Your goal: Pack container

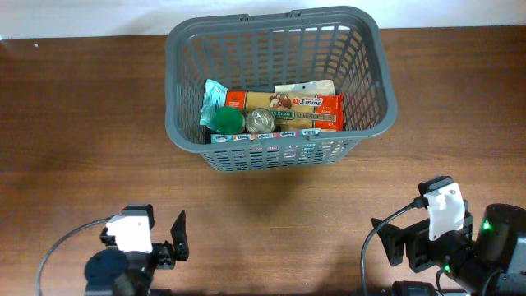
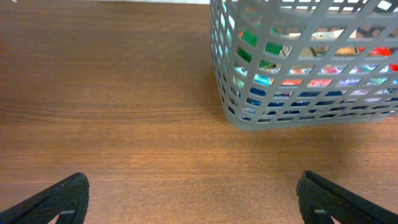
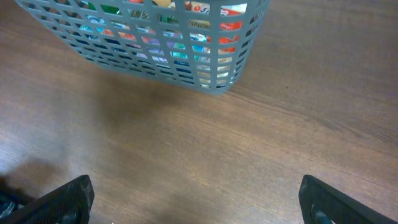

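The grey lattice container (image 1: 185,131) stands at the back middle of the wooden table. Inside it lie an orange noodle packet (image 1: 316,108), a green-lidded jar (image 1: 225,121), a round tin (image 1: 261,122), a teal pouch (image 1: 212,97) and a flat colourful box (image 1: 263,136). The container also shows in the left wrist view (image 2: 249,118) and the right wrist view (image 3: 205,81). My left gripper (image 2: 193,202) is open and empty at the front left, well short of the container. My right gripper (image 3: 199,199) is open and empty at the front right.
Bare brown wood (image 1: 271,214) lies between both grippers and the container. A white wall edge (image 1: 82,16) runs along the table's far side. Cables loop beside each arm base.
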Controlling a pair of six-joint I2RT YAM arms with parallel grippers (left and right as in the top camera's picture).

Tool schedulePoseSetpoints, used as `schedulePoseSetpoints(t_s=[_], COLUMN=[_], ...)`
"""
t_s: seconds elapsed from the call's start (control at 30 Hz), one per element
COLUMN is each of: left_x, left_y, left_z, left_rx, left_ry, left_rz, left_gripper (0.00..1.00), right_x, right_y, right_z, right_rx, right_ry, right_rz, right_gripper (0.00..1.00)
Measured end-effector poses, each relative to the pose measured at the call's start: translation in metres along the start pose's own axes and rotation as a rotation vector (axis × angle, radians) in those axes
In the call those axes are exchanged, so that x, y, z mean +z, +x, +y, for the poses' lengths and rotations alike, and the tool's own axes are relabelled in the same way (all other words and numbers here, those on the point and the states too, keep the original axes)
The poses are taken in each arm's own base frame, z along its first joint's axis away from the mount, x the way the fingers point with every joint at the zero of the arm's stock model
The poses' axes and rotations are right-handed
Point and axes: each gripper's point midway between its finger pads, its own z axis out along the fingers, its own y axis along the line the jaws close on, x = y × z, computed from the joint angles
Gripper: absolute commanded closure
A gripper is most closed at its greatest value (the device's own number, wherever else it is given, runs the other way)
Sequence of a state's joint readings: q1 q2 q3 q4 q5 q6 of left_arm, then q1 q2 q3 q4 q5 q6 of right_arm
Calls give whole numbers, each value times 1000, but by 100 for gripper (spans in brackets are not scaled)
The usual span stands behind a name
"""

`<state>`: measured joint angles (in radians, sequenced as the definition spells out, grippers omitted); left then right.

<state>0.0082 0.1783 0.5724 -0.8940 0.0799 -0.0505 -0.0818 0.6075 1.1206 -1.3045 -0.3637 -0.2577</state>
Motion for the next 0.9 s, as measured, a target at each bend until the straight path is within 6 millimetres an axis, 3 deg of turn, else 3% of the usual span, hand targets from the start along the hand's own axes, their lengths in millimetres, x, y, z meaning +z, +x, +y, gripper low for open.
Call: schedulePoseSetpoints(t_s=[0.4,0.7,0.9], left_x=[43,67,68], left_y=[48,66,68], left_z=[2,5,6], left_rx=[-42,-78,-82], left_ry=[21,21,16], left_rz=[-2,-17,-10], left_gripper=[1,1,1], right_x=[0,0,0], right_y=[0,0,0], right_z=[0,0,0], right_rx=[0,0,0], right_ry=[0,0,0], right_rz=[0,0,0], right_gripper=[1,1,1])
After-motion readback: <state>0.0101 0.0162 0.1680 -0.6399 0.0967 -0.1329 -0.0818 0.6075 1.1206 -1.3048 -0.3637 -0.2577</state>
